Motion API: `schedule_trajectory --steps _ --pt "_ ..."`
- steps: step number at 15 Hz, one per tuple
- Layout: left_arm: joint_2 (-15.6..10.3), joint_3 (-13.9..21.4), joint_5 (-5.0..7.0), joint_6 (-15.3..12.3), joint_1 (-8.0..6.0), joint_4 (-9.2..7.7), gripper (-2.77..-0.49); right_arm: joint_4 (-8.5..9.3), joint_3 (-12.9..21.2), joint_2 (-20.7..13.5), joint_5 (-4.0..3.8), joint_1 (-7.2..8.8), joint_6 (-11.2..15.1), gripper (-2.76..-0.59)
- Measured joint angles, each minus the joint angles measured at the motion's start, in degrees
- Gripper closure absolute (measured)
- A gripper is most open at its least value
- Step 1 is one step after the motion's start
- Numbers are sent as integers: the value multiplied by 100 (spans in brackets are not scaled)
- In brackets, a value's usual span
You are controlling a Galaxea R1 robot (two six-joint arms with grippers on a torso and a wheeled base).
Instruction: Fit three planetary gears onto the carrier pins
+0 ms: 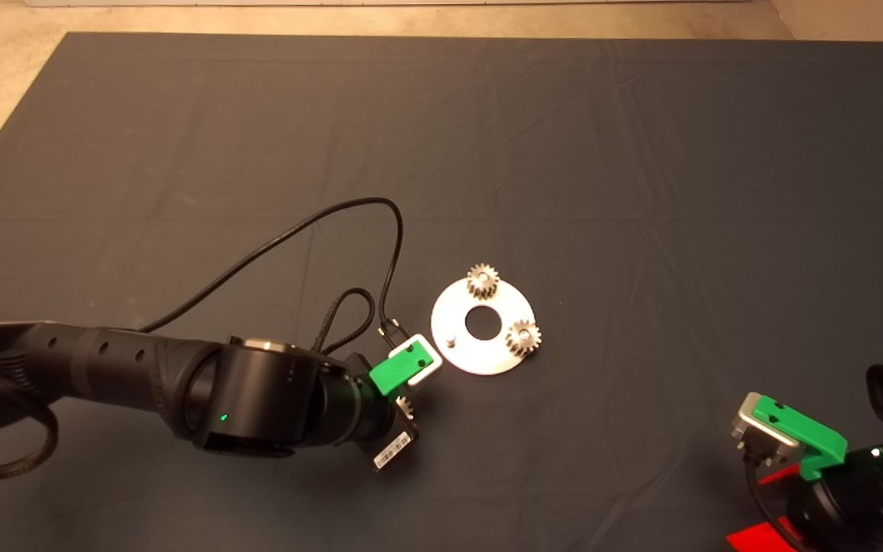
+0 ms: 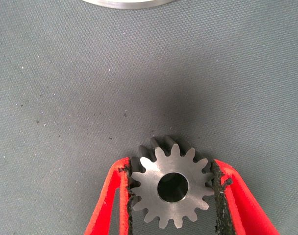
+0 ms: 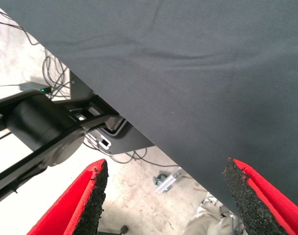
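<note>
- Holding the third gear (image 2: 172, 187) between its two black pads, your left claw (image 2: 172, 196) is clamped on the teeth at opposite sides, with the gear's centre hole facing the wrist camera and the gear carried above the mat (image 1: 641, 153).
- From the head camera, that claw sits just off the round plate (image 1: 499, 360) at about its 8 o'clock edge; the plate's rim only just shows in the left wrist view.
- Two gears are already on pins: one at the plate's 12 o'clock (image 1: 481, 280) and one at about 4 o'clock (image 1: 523, 337). The last bare pin (image 1: 450, 337) stands at roughly 9 o'clock, nearest your claw.
- Watch the grip: the pads bite on tooth tips, not flats, so I judge the gear could roll or tilt if it meets the pin off-centre.
- A tilted gear would likely jam on the pin's top instead of sliding down; square it over the pin first.
- The plate lies loose on cloth as far as I can tell, so a sideways push could slide it and move the pin.
- Coming in low, a finger might clip the seated gear at 12 o'clock.
- Your right claw (image 3: 163, 196) waits at the mat's 5 o'clock corner, fingers apart and holding nothing.
- The mat is dark, creased cloth; a crease could let the plate rock.
- Beyond it you have pale floor, with cables and a black stand below the edge.
</note>
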Motion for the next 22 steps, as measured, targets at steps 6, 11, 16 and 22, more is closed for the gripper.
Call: schedule_trajectory --steps 6,11,16,22 --pt "-115 269 66 4 -3 -73 -66 -2 0 -121 38 0 0 -176" --pt "-11 276 116 6 -705 -695 -65 -2 0 -212 41 0 0 -176" --pt "695 154 96 9 -908 -822 -64 -2 0 -228 44 0 0 -176" --pt "1095 -369 121 28 -1111 -1040 -64 -2 5 -479 40 0 -68 -176"
